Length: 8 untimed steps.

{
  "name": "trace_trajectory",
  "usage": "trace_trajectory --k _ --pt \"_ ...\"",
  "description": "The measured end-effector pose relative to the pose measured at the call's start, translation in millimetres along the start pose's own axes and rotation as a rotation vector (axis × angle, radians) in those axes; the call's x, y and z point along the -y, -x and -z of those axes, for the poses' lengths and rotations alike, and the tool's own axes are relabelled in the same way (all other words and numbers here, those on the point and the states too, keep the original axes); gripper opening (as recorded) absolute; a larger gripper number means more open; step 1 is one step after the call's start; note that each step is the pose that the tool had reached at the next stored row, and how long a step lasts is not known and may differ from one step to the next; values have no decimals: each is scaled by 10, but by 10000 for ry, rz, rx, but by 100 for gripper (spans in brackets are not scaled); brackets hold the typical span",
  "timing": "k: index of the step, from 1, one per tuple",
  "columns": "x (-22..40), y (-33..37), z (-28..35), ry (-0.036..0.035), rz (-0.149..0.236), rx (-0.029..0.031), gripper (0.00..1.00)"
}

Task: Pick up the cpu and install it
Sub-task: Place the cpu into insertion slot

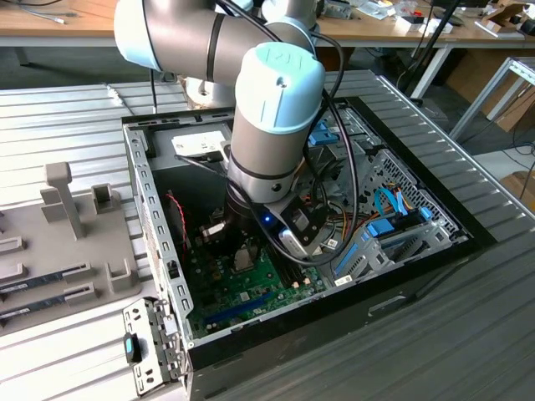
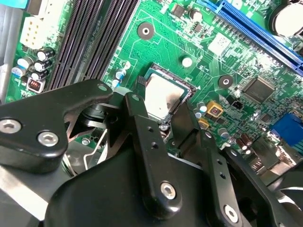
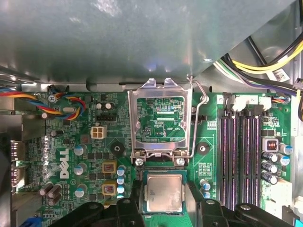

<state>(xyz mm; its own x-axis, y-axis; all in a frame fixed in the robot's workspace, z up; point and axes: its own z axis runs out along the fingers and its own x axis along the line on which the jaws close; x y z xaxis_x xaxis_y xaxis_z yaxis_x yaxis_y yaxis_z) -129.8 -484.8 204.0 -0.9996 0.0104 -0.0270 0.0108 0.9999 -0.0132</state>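
Exterior view: reaching down into the case (image 1: 144, 196), with the gripper (image 1: 232, 241) low over the board (image 1: 251, 291), right at the cpu (image 1: 243, 260).

Second wrist view: lying flat in the socket (image 2: 188, 94), cpu (image 2: 163, 94) with the gripper (image 2: 161, 112) straddling its near edge. Cannot tell whether clamped on it or loose.

First wrist view: same straddle of cpu (image 3: 164, 191), below the raised load plate (image 3: 161, 120), beside the memory slots (image 3: 241, 156).

Work area, exterior view.
Ribbed grey metal table (image 1: 468, 334) in foreground. Wooden workbench (image 1: 50, 29) on white legs (image 1: 430, 73) behind, dark floor (image 1: 75, 65) beneath. Cardboard boxes (image 1: 489, 79) at the exterior view's right.
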Motion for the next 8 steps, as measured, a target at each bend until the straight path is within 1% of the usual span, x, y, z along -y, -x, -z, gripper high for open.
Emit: trace_trajectory --k 4,8 --pt "0 0 -11 19 0 0 49" --pt "1 0 -14 20 0 0 49"
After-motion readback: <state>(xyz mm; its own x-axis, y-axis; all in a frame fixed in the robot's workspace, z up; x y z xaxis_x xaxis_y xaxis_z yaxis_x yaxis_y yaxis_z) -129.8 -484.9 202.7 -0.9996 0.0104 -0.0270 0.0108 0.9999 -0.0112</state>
